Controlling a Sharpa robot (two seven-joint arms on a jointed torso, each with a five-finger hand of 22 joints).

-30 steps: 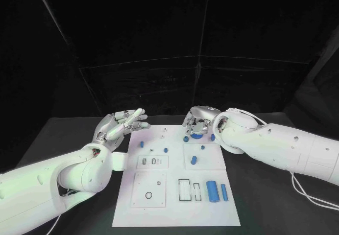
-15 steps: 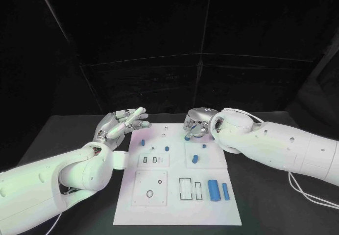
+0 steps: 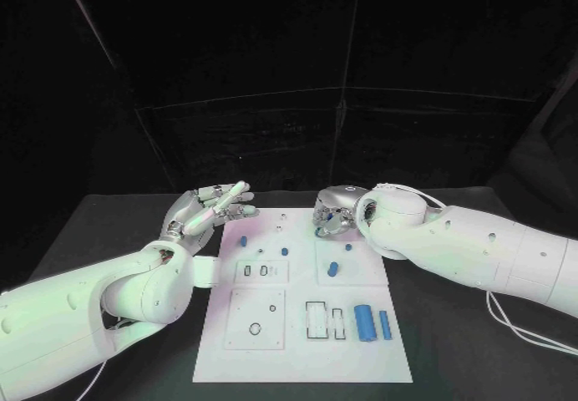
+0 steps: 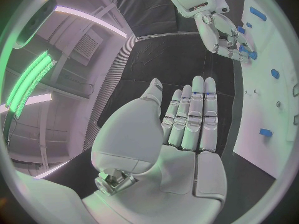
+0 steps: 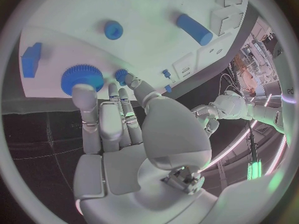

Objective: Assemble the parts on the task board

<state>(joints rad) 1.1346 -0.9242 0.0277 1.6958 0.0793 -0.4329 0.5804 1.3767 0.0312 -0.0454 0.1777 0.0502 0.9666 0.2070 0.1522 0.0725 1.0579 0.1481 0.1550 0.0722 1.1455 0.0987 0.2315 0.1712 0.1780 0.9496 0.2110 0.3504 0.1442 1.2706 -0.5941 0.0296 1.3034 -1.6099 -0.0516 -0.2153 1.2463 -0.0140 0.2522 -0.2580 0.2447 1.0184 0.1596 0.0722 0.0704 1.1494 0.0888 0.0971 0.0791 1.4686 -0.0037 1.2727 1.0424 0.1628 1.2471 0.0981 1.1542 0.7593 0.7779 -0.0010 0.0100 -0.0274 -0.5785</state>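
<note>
Right wrist view: your right robot hand reached blue gear at task board far edge, fingertips touching, grasp possibly not closed. Left robot hand hovered open, empty, beside board. Next: you'd need firm pinch, then lift.

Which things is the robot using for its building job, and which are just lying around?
For the job:
- white flat task board
- blue toothed gear wheel, under the right hand
- long blue cylinder
- slim blue bar
- small blue pegs
- left hand, raised and empty

Just lying about:
- black table
- thin white cable
</note>
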